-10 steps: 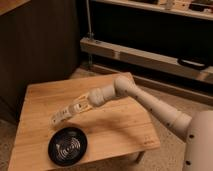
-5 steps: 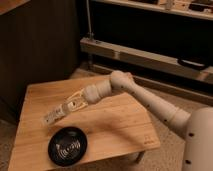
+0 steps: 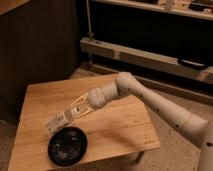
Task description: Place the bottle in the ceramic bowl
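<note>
The glossy black ceramic bowl [image 3: 67, 146] sits on the wooden table [image 3: 115, 125] near its front left edge. My gripper [image 3: 68, 115] reaches in from the right on the cream arm and is shut on the slim whitish bottle [image 3: 54, 123]. The bottle lies tilted, sticking out to the lower left of the fingers. It hangs well above the table, beside the bowl's far left rim and not inside the bowl.
The table is small and low, with edges close to the bowl at the front and left. A dark cabinet wall [image 3: 40, 45] stands behind the table. Metal shelving rails [image 3: 150, 55] run along the back right. Speckled floor [image 3: 175, 150] lies to the right.
The gripper with the bottle has moved up and toward the bowl. The bottle now hangs higher, near the bowl's far rim.
</note>
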Controlling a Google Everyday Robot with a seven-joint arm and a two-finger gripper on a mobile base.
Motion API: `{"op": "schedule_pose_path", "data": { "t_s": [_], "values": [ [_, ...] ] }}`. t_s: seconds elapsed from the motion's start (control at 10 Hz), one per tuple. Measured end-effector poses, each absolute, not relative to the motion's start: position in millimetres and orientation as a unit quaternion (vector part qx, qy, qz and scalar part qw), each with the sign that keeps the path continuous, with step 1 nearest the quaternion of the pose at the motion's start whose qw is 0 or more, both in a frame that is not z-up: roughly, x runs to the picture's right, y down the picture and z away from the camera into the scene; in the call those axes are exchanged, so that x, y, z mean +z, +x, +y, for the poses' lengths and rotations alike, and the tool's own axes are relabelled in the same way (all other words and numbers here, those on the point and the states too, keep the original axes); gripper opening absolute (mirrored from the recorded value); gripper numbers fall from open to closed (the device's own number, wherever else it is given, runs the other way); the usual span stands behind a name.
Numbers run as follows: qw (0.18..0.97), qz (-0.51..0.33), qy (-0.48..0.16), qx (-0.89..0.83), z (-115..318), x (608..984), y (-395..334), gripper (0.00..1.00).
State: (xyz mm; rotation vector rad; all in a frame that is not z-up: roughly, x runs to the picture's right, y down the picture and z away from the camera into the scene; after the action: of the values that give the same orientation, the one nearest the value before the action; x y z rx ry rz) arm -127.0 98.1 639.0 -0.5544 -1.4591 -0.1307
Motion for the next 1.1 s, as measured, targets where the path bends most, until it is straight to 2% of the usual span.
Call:
{"op": "schedule_pose_path", "data": {
  "t_s": [0.3,0.8,0.9,1.1],
  "values": [
    [0.707,-0.650,-0.272,-0.061,112,624,-111,0.00],
    [0.686,-0.634,-0.348,-0.077,147,647,-110,0.00],
    [0.680,-0.633,-0.360,-0.079,153,651,-114,0.02],
    [0.673,-0.632,-0.377,-0.082,163,657,-120,0.22]
  ]
}}
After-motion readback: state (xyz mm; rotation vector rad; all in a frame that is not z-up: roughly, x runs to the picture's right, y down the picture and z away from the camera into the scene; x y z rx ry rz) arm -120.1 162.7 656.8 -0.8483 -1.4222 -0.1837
